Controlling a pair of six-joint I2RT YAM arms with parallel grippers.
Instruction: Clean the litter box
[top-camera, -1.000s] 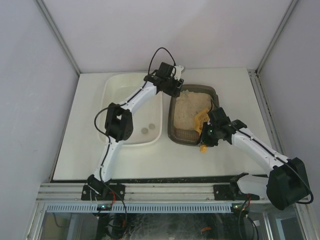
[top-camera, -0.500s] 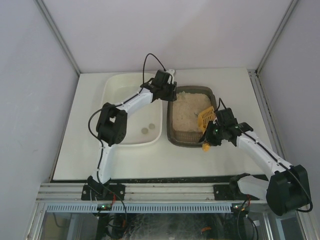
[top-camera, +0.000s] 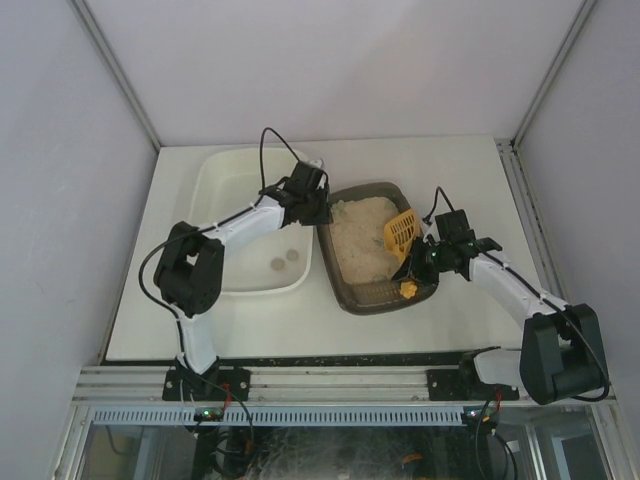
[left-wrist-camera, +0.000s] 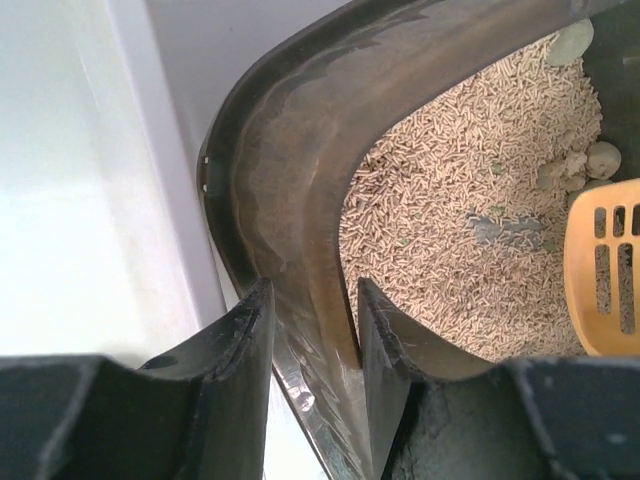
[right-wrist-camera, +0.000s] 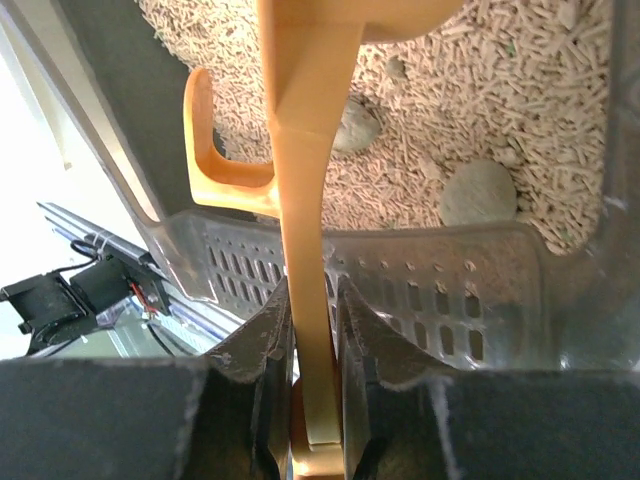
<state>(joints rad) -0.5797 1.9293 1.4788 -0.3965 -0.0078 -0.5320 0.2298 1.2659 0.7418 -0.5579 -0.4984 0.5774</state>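
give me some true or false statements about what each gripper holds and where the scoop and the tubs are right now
1. The left gripper clamps the rim of the litter box, with one finger on each side of the wall. True.
2. The right gripper is open and empty. False: it is shut on the handle of the yellow scoop.
3. The scoop's slotted head hangs over the white tub. False: it is over the litter inside the litter box.
4. Greyish clumps lie on the litter. True.
5. Two small round objects lie in the white tub. True.
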